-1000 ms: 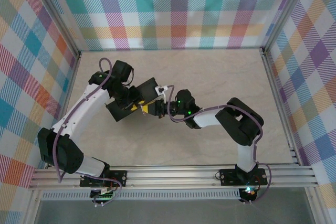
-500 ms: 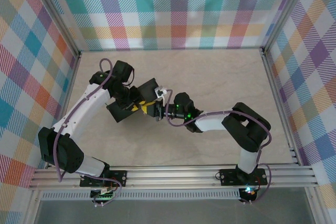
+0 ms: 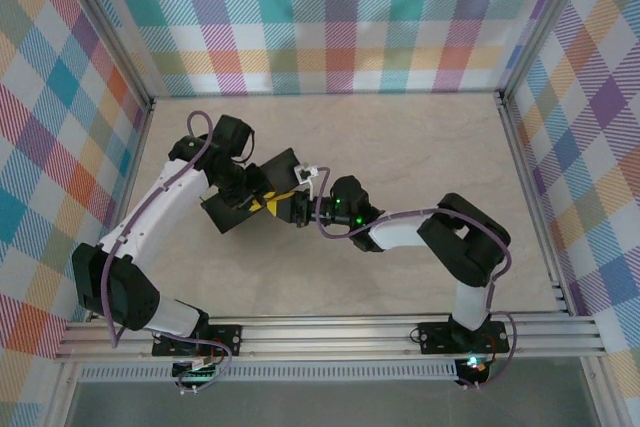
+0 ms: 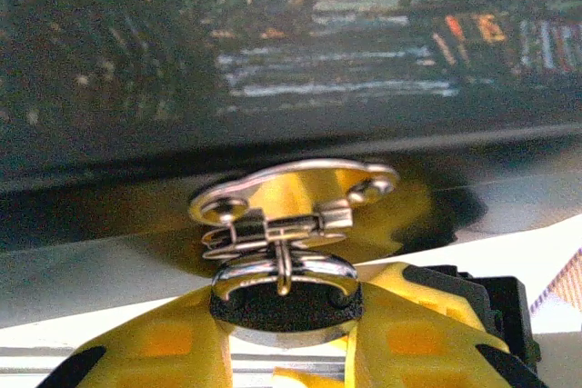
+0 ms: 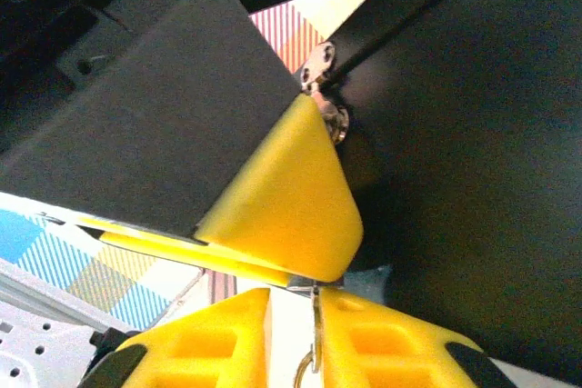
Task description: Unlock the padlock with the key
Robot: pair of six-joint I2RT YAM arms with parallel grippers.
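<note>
The padlock, small, black and silver, hangs by its shackle from the box's metal hasp. My left gripper is shut on its body, one yellow finger on each side. In the top view the left gripper meets my right gripper at the dark box's near long edge. The key is a thin blade lying against the inner face of the right finger, its tip up under the left gripper's yellow finger. My right gripper stands slightly open, with a gap between its left finger and the key.
The dark box fills the right side of the right wrist view. Plaid walls enclose the beige table on three sides. An aluminium rail runs along the near edge.
My right gripper's jaws have parted a little, leaving the key against one finger. The right wrist has edged left toward the box; the left arm has stayed put.
</note>
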